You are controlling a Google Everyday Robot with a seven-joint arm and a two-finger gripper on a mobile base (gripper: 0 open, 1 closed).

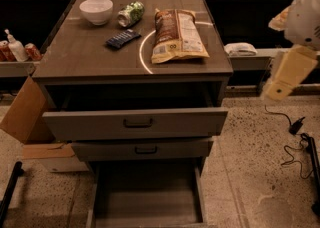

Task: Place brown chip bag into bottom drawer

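Note:
The brown chip bag (177,34) lies flat on the grey cabinet top (80,57), right of centre, cream back panel and brown strip facing up. The bottom drawer (147,197) is pulled out at floor level, and its grey floor shows nothing in it. My gripper (287,74) hangs off the cream arm at the right edge, beside the cabinet, well above its top. It is well right of the bag and touches nothing.
On the cabinet top are a white bowl (96,10), a green crushed can (131,14) and a dark blue packet (123,38). The top drawer (135,122) is pulled out and the middle drawer (145,148) slightly. A cardboard box (25,117) stands at the left and cables (295,142) lie on the floor at the right.

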